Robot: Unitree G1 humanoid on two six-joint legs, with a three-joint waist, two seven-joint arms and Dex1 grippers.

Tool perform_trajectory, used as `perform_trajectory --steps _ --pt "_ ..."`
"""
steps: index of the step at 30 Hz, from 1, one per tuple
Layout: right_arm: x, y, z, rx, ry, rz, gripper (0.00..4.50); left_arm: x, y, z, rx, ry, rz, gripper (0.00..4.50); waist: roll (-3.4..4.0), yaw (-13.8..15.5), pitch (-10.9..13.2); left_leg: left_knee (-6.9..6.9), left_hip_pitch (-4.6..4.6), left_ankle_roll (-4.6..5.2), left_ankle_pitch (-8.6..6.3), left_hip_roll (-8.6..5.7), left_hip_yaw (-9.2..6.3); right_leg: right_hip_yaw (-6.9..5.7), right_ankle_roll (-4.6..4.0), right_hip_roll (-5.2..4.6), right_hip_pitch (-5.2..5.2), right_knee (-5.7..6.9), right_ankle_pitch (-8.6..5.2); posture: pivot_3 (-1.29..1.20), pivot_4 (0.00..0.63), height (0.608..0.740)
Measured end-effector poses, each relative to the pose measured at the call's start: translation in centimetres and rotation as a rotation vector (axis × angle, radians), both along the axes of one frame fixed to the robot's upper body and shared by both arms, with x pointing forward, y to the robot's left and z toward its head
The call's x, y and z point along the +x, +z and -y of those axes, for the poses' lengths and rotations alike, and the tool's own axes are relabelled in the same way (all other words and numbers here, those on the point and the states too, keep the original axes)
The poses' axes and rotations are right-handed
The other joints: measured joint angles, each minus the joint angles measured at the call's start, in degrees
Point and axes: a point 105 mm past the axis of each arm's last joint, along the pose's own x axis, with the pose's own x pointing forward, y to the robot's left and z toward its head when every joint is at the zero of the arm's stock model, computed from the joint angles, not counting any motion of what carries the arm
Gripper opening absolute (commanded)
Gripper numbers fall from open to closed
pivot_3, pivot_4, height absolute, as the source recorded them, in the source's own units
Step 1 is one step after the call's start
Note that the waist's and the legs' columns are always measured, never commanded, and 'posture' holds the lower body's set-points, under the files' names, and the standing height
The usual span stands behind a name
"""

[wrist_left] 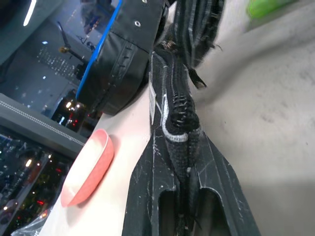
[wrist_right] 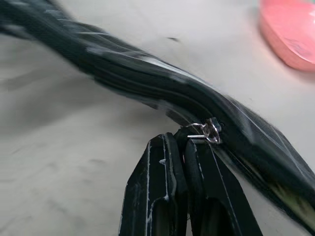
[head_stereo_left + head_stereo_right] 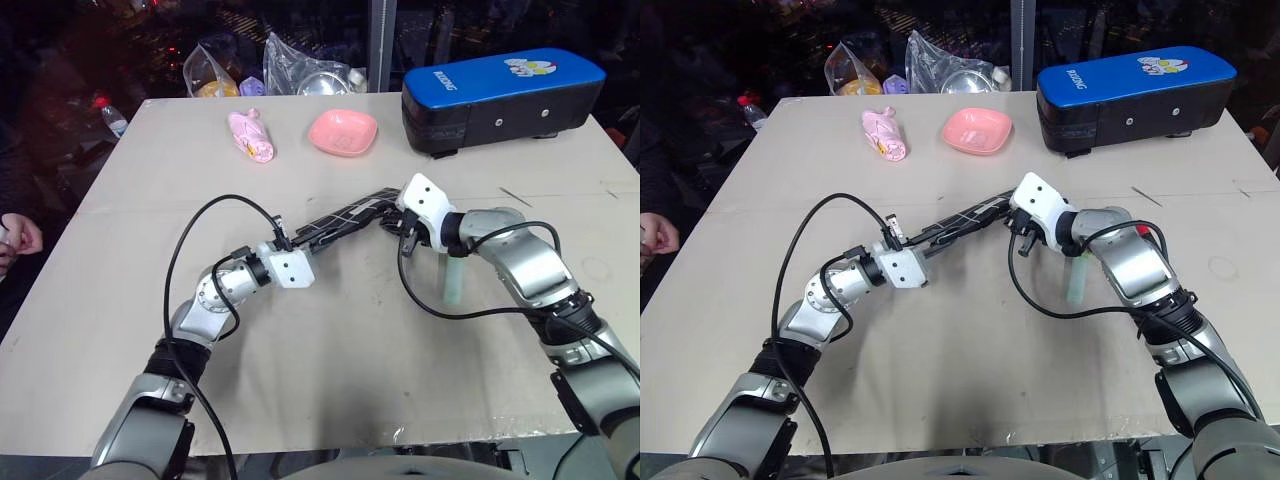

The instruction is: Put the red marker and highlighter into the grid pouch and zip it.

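The grid pouch (image 3: pixel 345 215) hangs above the table (image 3: pixel 320 380), stretched between both grippers. My left gripper (image 3: pixel 283 238) is shut on its near left end, and the wrist view shows the fabric pinched between the fingers (image 1: pixel 216 196). At the other end my right gripper (image 2: pixel 185 141) is shut, with the zipper pull's metal ring (image 2: pixel 204 130) right at its tips. The highlighter (image 3: pixel 454 278), pale green, lies on the table under my right forearm. A small red bit (image 3: pixel 1154 232) peeks past that forearm; I cannot tell whether it is the red marker.
A blue-topped black case (image 3: pixel 500 100) stands at the back right. A pink dish (image 3: pixel 343 131) and a pink toy (image 3: pixel 251 136) lie at the back. Plastic bags (image 3: pixel 300 70) sit beyond the far edge. A person's hand (image 3: pixel 18 238) rests at the left.
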Motion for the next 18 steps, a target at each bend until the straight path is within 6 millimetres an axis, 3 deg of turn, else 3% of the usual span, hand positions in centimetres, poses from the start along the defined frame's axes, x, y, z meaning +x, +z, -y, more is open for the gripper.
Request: perform_trajectory --steps 9,18 --pt "-0.7 0.0 -0.3 -0.037 0.051 0.007 0.11 0.1 0.2 0.2 -0.004 -0.003 0.003 0.00 0.00 0.01 0.00 0.00 0.00 -0.01 0.00 0.00 0.00 0.00 0.00 -0.01 0.00 0.00 0.00 0.00 0.150 0.734" --pt "-3.2 0.6 -2.7 -0.048 0.197 0.007 0.11 0.4 -0.1 0.5 0.000 -0.007 -0.009 0.00 0.00 0.03 0.00 0.01 0.00 0.00 0.00 0.00 -0.01 -0.02 0.00 -0.01 0.00 0.00 0.00 0.00 0.150 0.734"
